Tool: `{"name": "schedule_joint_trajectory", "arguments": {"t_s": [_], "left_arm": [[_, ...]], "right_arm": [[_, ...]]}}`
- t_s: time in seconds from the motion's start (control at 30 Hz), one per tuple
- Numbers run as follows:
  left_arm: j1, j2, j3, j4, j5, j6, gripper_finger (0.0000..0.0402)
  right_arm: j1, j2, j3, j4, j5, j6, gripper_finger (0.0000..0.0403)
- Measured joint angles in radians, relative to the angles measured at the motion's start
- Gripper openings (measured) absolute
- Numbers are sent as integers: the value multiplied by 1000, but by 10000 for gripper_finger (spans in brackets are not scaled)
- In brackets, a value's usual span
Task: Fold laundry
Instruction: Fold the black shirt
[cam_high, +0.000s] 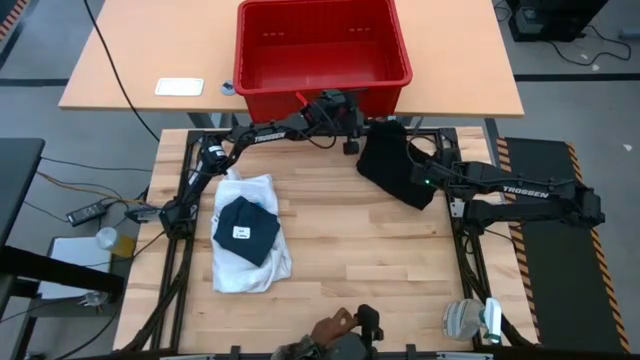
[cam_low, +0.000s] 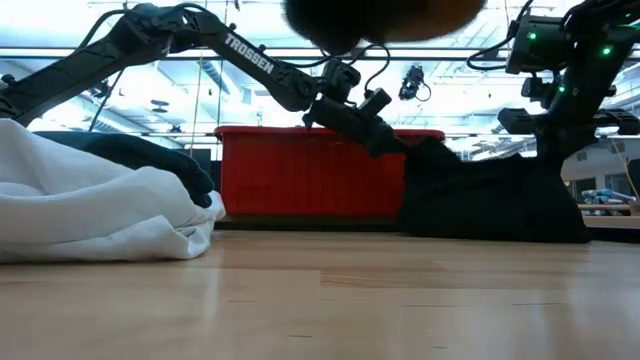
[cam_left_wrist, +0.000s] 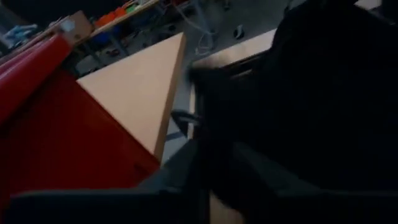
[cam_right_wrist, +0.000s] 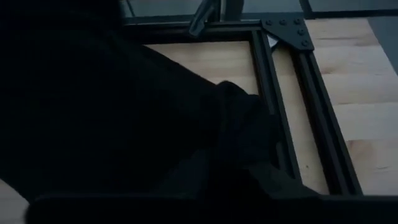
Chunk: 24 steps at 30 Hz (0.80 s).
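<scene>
The black garment (cam_high: 392, 163) hangs bunched at the far right of the wooden table (cam_high: 360, 250), just in front of the red crate (cam_high: 320, 50), its lower edge draped on the boards. We see the left gripper (cam_high: 352, 125) at its far edge and the right gripper (cam_high: 420, 172) at its right side; both are nearly shut, clamped on the cloth. At the near left lies the white shirt (cam_high: 250, 245) with a folded dark piece (cam_high: 246, 230) on top. Between the two piles the table's middle is bare; at its near right are a clear tub and a white bottle.
</scene>
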Motion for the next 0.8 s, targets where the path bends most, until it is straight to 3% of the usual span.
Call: {"name": "schedule_joint_trajectory", "arguments": {"t_s": [0.2, 0.33, 0.47, 0.67, 0.8], "left_arm": [[-3, 18, -1, 62, 87, -37, 249], [-11, -5, -2, 5, 61, -148, 309], [-18, -65, 0, -124, 177, -130, 311], [-116, -58, -3, -383, 133, -22, 286], [-164, -93, -2, -446, 140, 3, 269]], "right_arm": [[0, 0, 0, 17, -28, 6, 145], [3, 0, 0, 17, -75, 3, 194], [8, -6, 25, -41, -81, 28, 219], [32, -6, 112, -111, -107, 37, 223], [98, -5, 147, -47, -69, -57, 220]]}}
